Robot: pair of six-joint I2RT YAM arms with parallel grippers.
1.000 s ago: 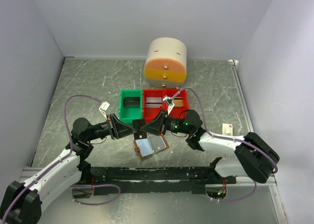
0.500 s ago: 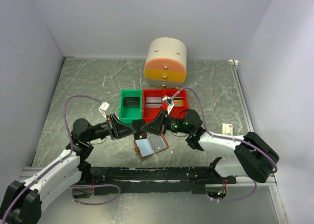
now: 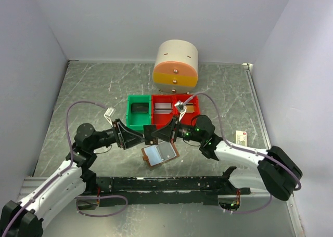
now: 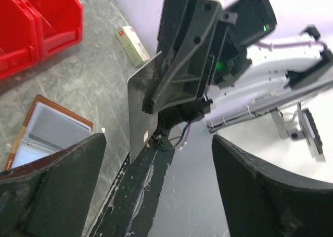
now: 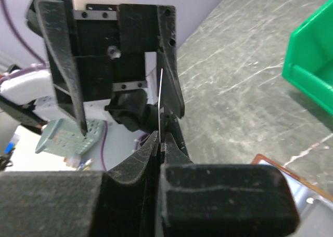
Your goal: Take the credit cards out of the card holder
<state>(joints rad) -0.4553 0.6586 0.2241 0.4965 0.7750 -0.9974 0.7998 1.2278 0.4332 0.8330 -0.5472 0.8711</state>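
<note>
The brown card holder (image 3: 160, 155) lies open on the table, its pale inner panels up; it also shows in the left wrist view (image 4: 49, 129). Just above it, a dark credit card (image 3: 149, 133) is held broad side up between the two grippers. My right gripper (image 3: 159, 135) is shut on this card, which the right wrist view shows as a thin edge (image 5: 159, 104) rising from the pinched fingertips (image 5: 160, 139). My left gripper (image 3: 141, 138) faces it with jaws wide open (image 4: 156, 143), off the card (image 4: 141, 104).
A green bin (image 3: 138, 112) and two red bins (image 3: 174, 109) stand behind the grippers, with a round cream and orange drawer unit (image 3: 176, 64) further back. A small cream box with a red mark (image 3: 241, 137) lies at the right. A black rail (image 3: 156, 184) runs along the near edge.
My left gripper has opened and let go of the card. My right gripper has closed fully on it. Both arms have shifted only slightly.
</note>
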